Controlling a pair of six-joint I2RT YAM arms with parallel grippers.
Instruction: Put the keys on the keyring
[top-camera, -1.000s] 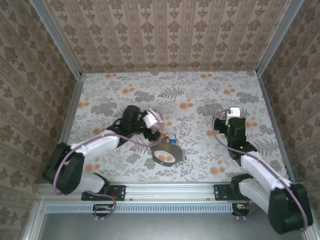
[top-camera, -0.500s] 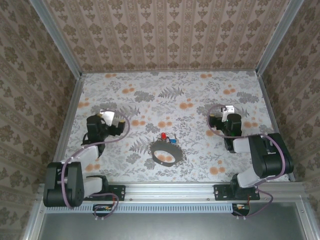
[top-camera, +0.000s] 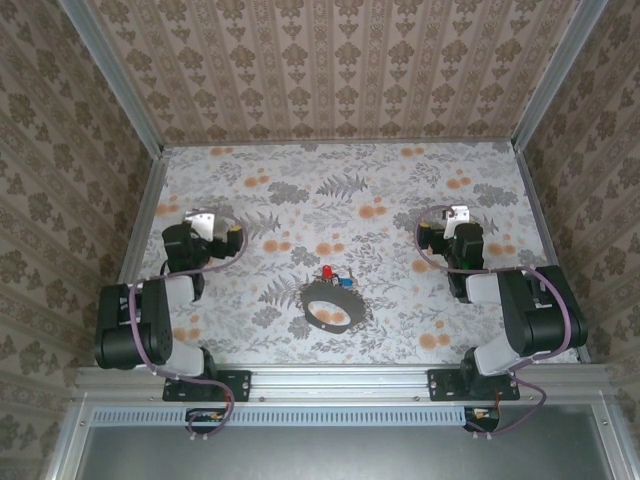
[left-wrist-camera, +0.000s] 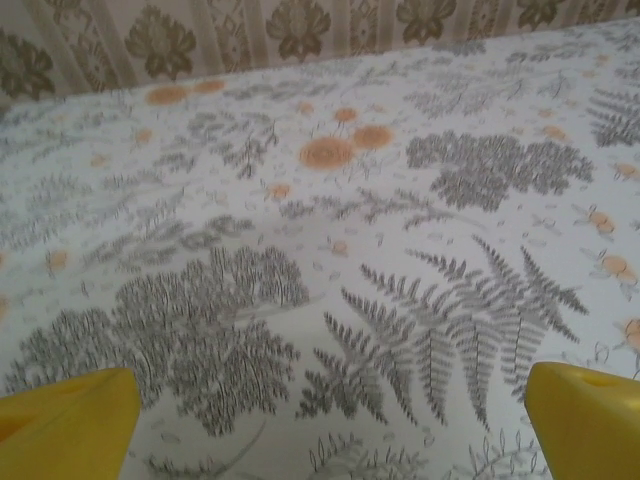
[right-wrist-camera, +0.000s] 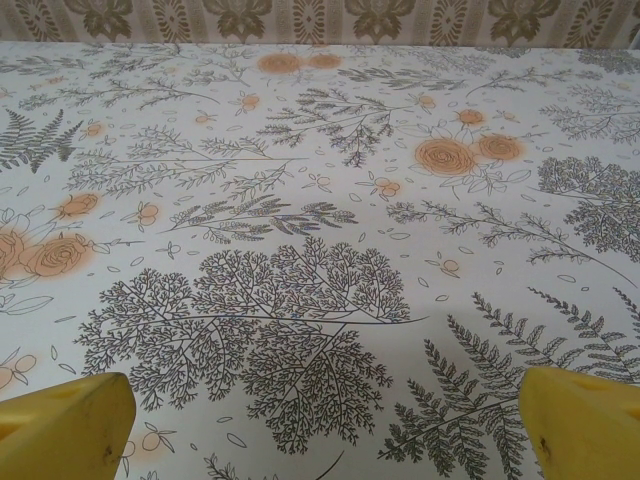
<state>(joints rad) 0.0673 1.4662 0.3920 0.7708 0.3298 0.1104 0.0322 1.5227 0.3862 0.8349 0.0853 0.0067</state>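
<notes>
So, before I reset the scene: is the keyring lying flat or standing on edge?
Flat. From above, the keyring shows its whole round opening facing up, resting on the table.

Floral table (top-camera: 400, 190) with keyring (top-camera: 330, 318), keys (top-camera: 336, 277)

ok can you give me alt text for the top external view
A large round keyring lies flat near the middle of a floral-patterned table, with small red- and blue-headed keys at its far edge. Both arms sit folded at the sides, the left gripper and right gripper well away from the ring.
</notes>
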